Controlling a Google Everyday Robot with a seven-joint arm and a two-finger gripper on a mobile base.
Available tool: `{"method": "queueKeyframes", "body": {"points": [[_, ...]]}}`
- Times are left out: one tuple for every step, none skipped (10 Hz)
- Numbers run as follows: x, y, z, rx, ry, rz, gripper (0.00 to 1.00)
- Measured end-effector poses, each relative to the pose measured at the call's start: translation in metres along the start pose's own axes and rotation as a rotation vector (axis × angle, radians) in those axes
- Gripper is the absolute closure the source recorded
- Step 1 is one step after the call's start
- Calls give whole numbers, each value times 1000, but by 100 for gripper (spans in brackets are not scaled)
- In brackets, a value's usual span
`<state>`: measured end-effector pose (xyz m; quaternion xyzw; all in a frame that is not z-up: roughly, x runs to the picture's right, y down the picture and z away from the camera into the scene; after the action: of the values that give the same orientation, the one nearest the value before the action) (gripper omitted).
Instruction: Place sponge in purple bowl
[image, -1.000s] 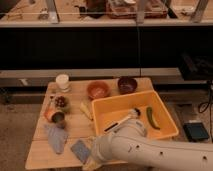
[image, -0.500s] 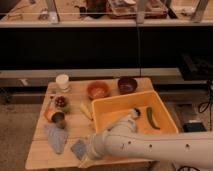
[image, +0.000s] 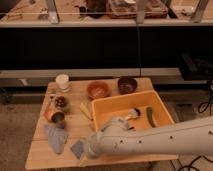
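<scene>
Wooden table: claw beside sponge, jaws wide, holding nothing.

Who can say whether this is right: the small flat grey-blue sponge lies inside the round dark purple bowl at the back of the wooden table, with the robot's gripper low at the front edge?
One thing is wrong. The camera view shows the grey-blue sponge lying on the wooden table near its front edge, beside the gripper, not inside the purple bowl. The rest holds.
</scene>
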<state>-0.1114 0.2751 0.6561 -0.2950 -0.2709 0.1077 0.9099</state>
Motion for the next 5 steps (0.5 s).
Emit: {"method": "queueKeyframes", "body": {"points": [[0, -3, 2, -5, -5, 0, 35], [2, -4, 3, -9, -8, -1, 35], [2, -4, 2, -10, -9, -2, 35], [2, -4, 2, -9, -9, -2, 35], [1, -4, 3, -10, -9, -5, 35]]}}
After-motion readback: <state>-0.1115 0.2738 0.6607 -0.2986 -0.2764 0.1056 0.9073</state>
